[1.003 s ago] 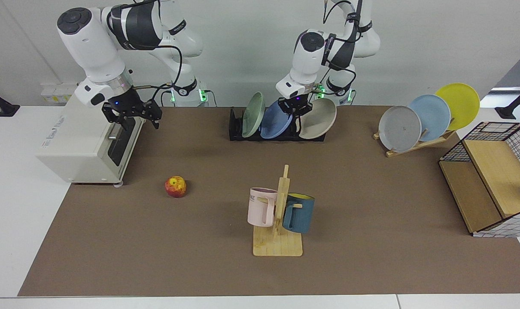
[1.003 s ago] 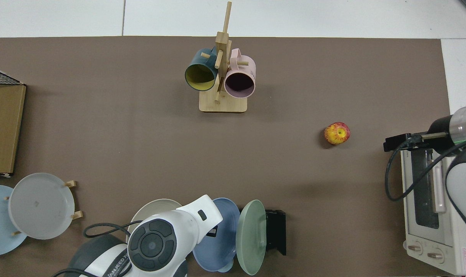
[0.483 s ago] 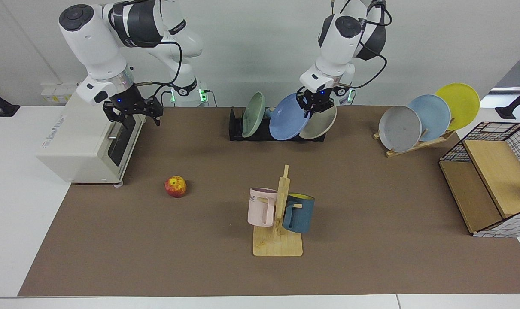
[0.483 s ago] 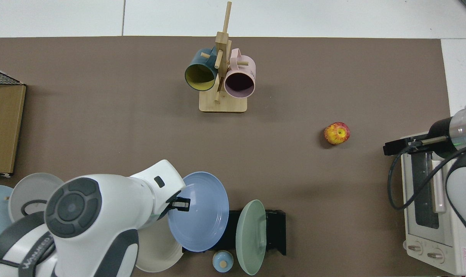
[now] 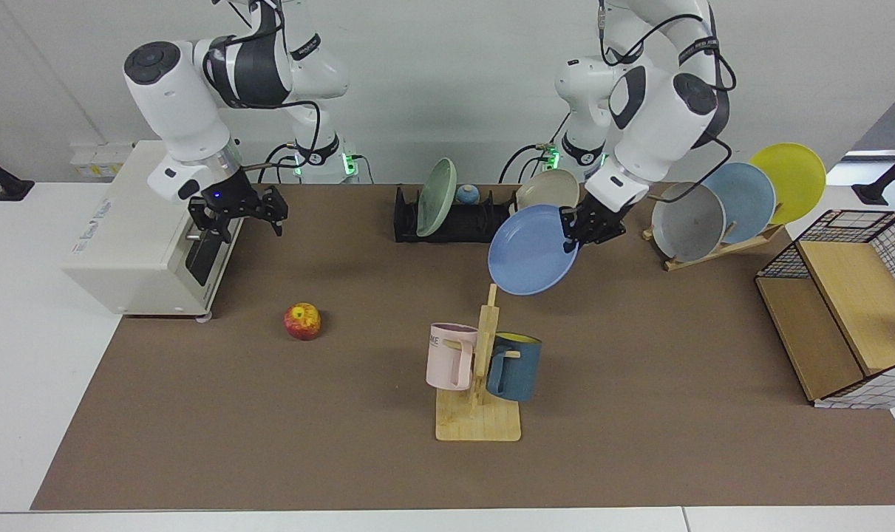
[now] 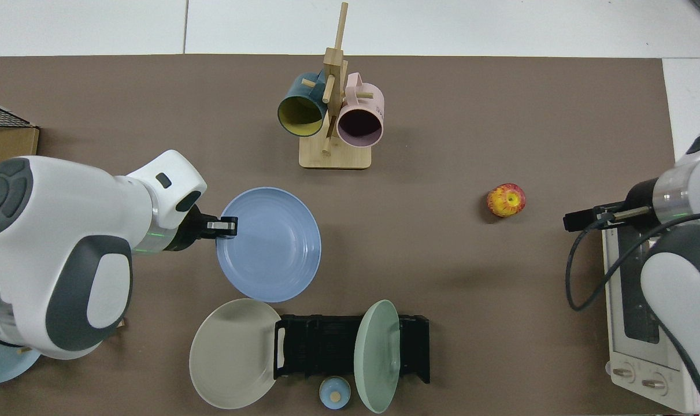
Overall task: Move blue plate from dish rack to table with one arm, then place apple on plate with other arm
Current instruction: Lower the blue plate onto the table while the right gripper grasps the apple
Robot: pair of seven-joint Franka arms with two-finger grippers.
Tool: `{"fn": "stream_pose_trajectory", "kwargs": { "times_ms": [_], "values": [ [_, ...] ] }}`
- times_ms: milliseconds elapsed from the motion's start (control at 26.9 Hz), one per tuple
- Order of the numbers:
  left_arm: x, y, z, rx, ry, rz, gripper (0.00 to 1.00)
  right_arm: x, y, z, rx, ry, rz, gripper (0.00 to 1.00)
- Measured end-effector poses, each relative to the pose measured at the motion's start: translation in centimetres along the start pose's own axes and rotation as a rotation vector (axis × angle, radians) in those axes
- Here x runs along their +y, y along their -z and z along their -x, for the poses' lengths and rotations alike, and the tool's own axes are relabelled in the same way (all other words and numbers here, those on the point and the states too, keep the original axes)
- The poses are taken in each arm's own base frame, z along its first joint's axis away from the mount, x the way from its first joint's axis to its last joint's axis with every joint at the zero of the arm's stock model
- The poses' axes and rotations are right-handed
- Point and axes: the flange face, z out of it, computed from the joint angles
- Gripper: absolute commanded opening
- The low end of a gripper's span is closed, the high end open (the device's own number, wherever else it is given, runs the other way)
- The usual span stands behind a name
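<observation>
Over the brown table (image 5: 639, 414), the left gripper (image 5: 582, 227) is pinching the blue plate (image 5: 528, 250) by its rim and should be levelling it before lowering, while the right gripper (image 5: 242, 213) is moving spread wide.

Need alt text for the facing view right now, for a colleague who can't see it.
The left pincer holds the blue plate by its rim in the air, clear of the rack and above the table. The right pincer hangs by the oven; the apple lies untouched.

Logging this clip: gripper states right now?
Left gripper: shut on the blue plate, held above the table.
Right gripper: open, empty, by the toaster oven.
</observation>
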Motion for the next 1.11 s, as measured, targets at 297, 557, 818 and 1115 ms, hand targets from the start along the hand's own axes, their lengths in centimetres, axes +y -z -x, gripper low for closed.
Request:
{"fn": "stream_pose_trajectory", "kwargs": {
  "times_ms": [297, 557, 818, 1115],
  "values": [
    [-3.8, -7.2, -2.8, -0.032, -0.004, 0.226, 0.00, -0.5, -6.6, -2.9, 0.018, 0.019, -0.001, 1.00],
    [-3.6, -9.4, -3.0, -0.044, 0.000, 0.279, 0.00, -1.9, -10.8, -4.4, 0.011, 0.071, -0.004, 1.00],
    [-2.7, -13.1, -3.2, -0.043, -0.039, 0.290, 0.00, -1.8, -13.7, -5.2, 0.006, 0.094, -0.006, 1.00],
    [-1.0, -15.5, -3.0, -0.040, -0.119, 0.295, 0.40, -3.8, -17.3, -6.1, 0.021, 0.131, -0.006, 1.00]
  ]
}}
